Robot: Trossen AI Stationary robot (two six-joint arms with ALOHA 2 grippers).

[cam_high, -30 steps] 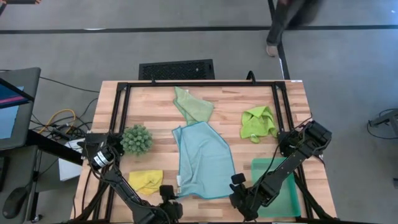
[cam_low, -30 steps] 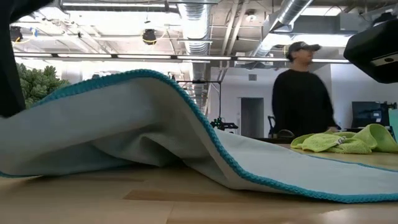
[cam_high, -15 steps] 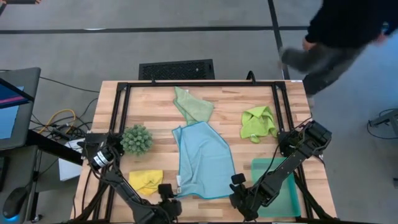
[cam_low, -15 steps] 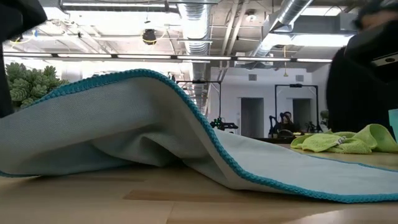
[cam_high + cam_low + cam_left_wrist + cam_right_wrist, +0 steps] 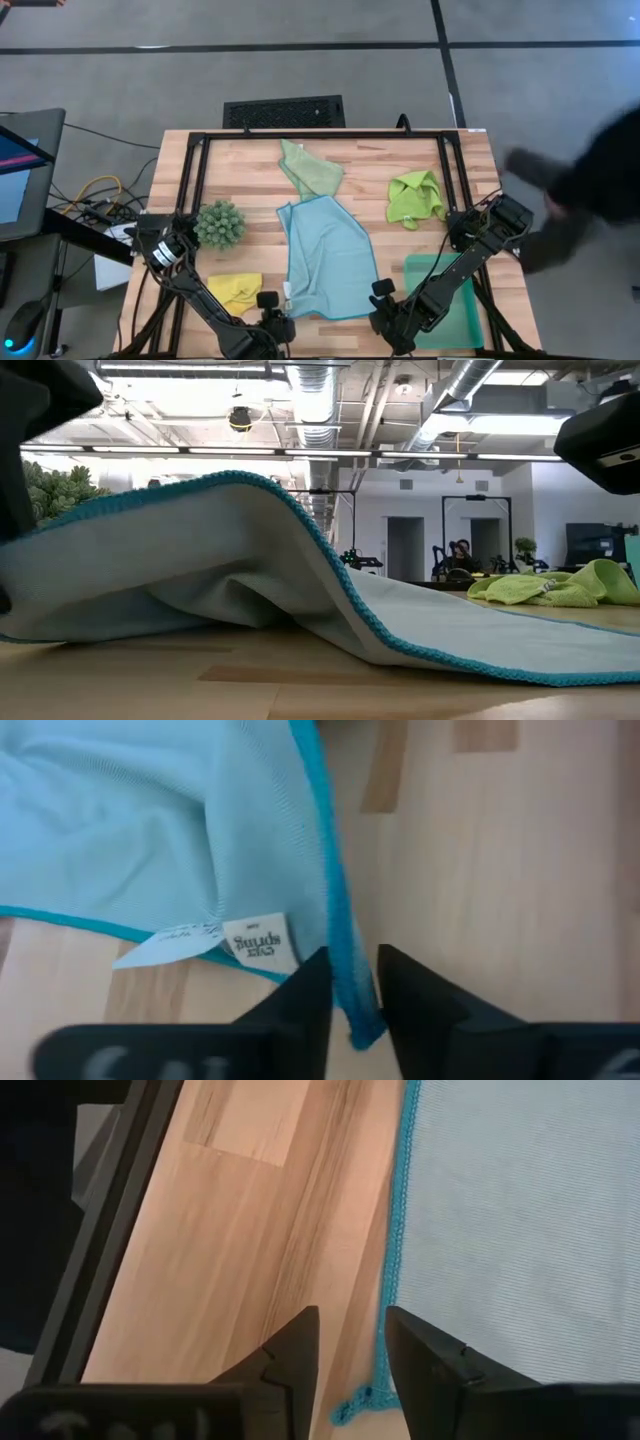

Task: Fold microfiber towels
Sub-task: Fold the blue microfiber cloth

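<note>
Light blue towel spread on the wooden surface, teal-stitched hem, white label, left gripper jaws pinching one near corner, right gripper jaws parted at the other.

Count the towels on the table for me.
4: light blue towel centre, sage green towel at the far edge, lime green towel right, yellow towel near left. None looks hidden.

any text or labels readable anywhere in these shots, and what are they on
"EVER SPRING": on the small white tag sewn at the edge of the light blue towel, seen upside down in the left wrist view.
A second, longer white tag beside it carries print too small to read.
No other readable text in any view.
</note>
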